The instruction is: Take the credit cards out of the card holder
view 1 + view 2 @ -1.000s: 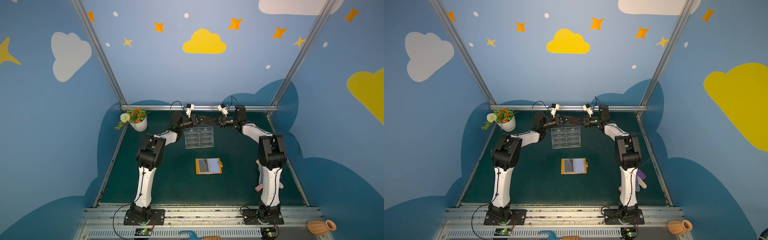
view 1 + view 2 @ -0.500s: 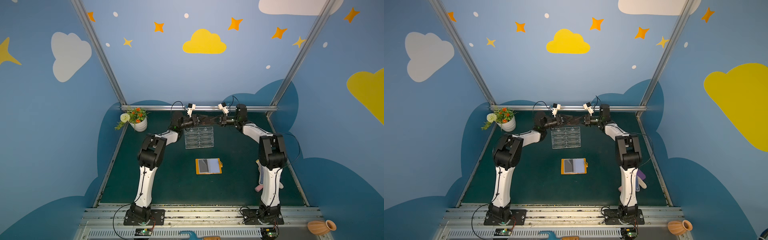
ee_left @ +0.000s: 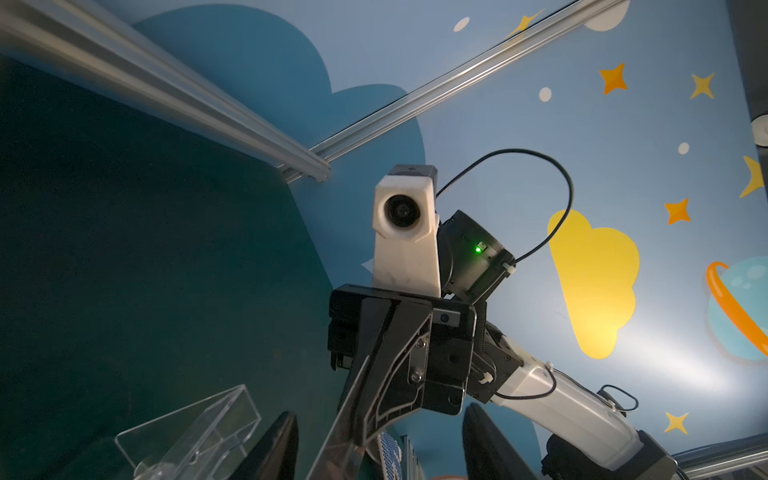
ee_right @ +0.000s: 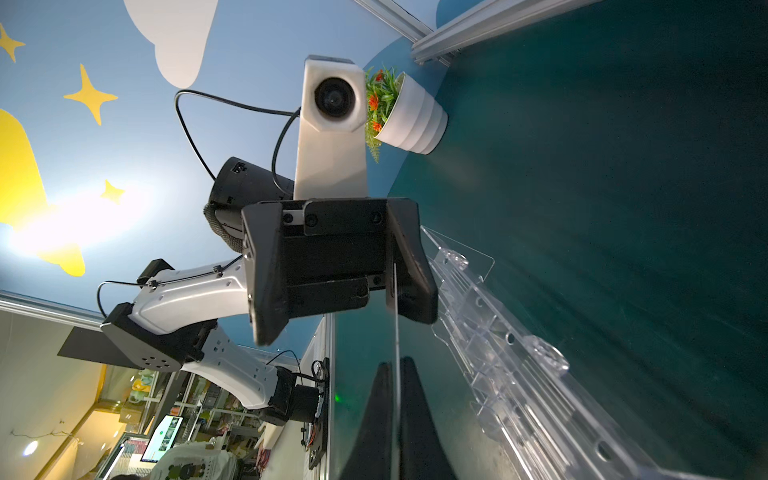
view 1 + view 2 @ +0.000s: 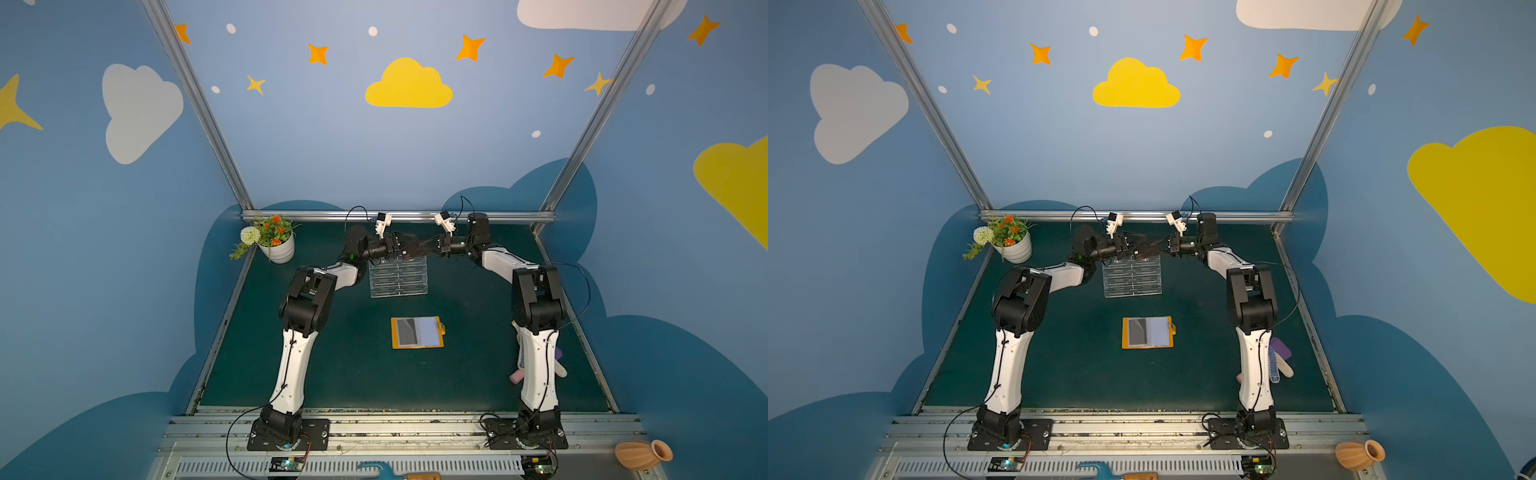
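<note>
1. The dark green worktop [image 5: 374, 374] looks matt and finely grained.
2. The clear tiered acrylic stand [image 4: 519, 353] is smooth and glossy.
3. The orange-yellow card holder [image 5: 417, 332] has shiny clear plastic sleeves.
4. The thin dark plastic card [image 5: 1144, 251] is smooth and reflective.
5. The silver metal rail [image 5: 399, 216] has a satin sheen.
6. The white ribbed pot [image 4: 415, 124] looks matt.
</note>
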Robot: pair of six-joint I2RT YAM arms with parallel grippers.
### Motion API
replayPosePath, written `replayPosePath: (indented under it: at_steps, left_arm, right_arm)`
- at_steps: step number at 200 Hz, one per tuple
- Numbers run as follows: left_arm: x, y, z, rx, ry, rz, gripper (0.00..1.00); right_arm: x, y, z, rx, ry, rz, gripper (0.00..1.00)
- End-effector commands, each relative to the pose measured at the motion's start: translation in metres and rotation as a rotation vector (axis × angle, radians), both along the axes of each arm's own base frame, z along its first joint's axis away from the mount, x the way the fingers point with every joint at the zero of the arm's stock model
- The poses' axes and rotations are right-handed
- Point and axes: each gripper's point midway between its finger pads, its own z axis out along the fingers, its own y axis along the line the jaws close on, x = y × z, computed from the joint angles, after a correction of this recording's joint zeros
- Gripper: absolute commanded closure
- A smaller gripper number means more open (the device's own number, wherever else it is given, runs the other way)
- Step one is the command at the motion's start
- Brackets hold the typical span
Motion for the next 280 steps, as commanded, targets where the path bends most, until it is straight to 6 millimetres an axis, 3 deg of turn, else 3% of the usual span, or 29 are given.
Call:
replayPosePath:
  at_steps: [1,150,280]
  left_arm:
    - [0.010,0.002,0.009,-0.001,-0.025,0.019,0.39]
    - [0.044,0.006,-0.004,0.020,0.028,0.052,0.39]
    - [0.046,0.006,-0.007,0.011,0.027,0.029,0.36]
  right_arm:
    - [0.008,-0.001,-0.001,0.001,-0.016,0.002,1.00]
    - [0.044,0.003,-0.031,0.049,0.017,-0.031,1.00]
    - [0.052,-0.001,-0.056,0.069,-0.030,-0.033,1.00]
